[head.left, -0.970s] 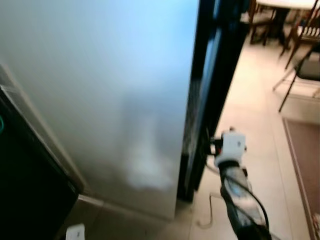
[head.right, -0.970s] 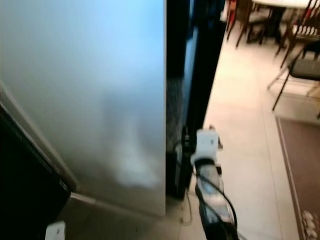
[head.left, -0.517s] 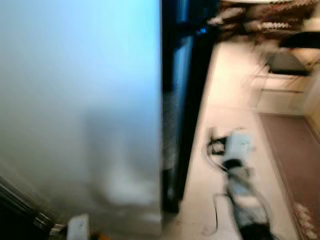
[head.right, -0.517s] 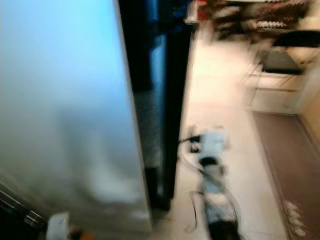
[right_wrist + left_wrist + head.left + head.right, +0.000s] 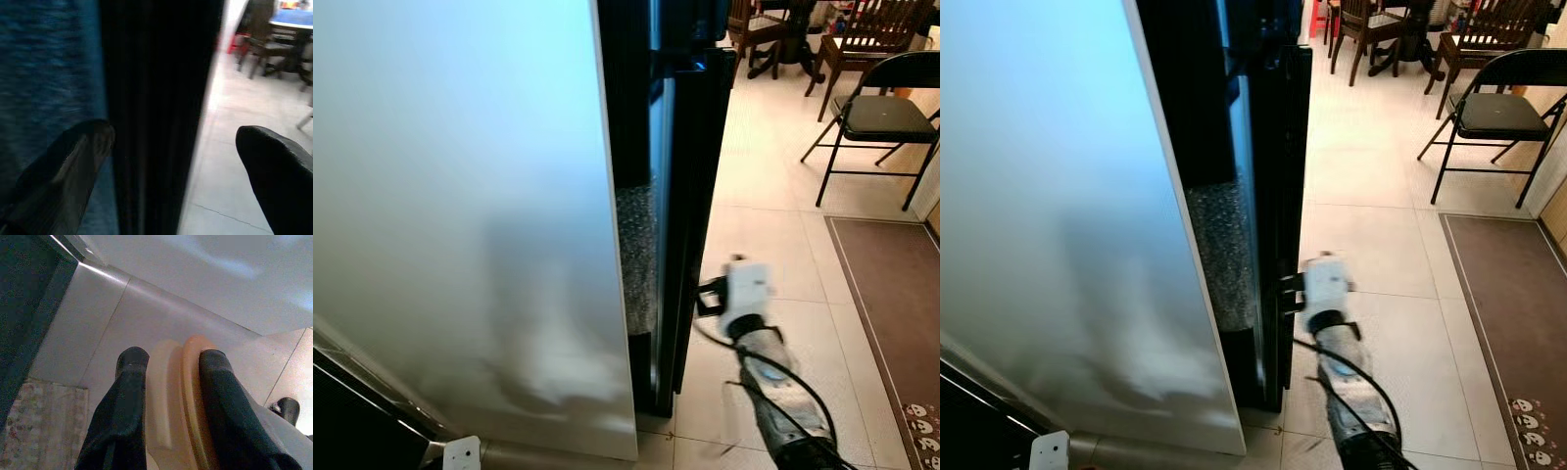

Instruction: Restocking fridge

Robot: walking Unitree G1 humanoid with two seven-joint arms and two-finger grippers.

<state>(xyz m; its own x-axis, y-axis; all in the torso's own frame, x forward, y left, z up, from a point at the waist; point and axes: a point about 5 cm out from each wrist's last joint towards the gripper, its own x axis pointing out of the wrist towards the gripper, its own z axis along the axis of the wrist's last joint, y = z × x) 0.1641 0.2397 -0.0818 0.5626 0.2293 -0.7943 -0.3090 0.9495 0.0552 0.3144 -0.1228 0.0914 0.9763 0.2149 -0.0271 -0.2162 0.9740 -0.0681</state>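
Right jaws (image 5: pixel 708 297): spread wide, straddling the door edge (image 5: pixel 156 117), one finger either side, nothing gripped yet
Left jaws (image 5: pixel 168 377): closed on a pale item (image 5: pixel 178 396), low, pointing at the floor
Fridge (image 5: pixel 460 196): beside the right jaws; dark gap in front
Door edge: long axis upright, running between the right fingers
Nearer arm: right, judged
Next move: judged to swing the door about that edge

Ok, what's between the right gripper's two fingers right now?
In the right wrist view, the dark edge of the fridge door stands between the right gripper's spread fingers, with tiled floor beyond. The eye views show the gripper at that door edge.
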